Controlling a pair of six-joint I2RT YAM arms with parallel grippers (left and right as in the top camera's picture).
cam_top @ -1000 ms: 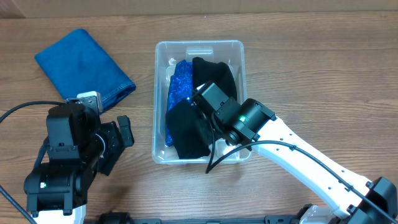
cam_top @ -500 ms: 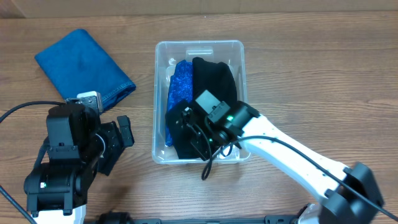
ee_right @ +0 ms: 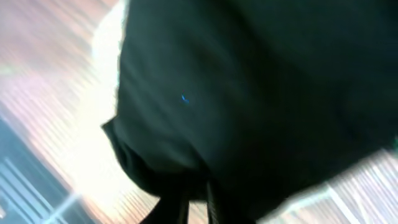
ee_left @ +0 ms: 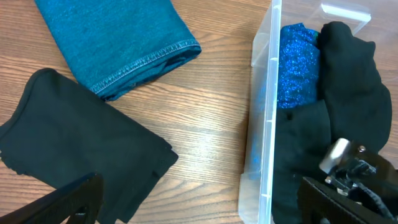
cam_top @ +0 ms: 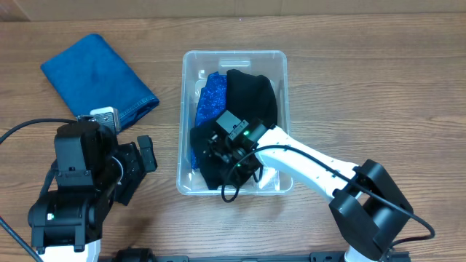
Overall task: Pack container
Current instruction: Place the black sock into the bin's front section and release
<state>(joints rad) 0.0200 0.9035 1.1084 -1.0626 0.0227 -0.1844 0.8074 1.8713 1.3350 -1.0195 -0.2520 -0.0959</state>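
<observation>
clear container (cam_top: 233, 53) around right hand (cam_top: 211, 148), low on black cloth (cam_top: 251, 94), grip unclear

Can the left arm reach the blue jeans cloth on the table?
Probably yes. The blue denim cloth lies uncovered on the table, close ahead of the left gripper, whose jaws stand open. Only a black cloth lies nearer, flat on the table.

Your container (cam_top: 233, 52) sits centred on the table (cam_top: 364, 87) with cloths (cam_top: 251, 91) side by side in it. Left of it lies a folded cloth (cam_top: 98, 76), with a flat cloth (ee_left: 81, 143) before that.
</observation>
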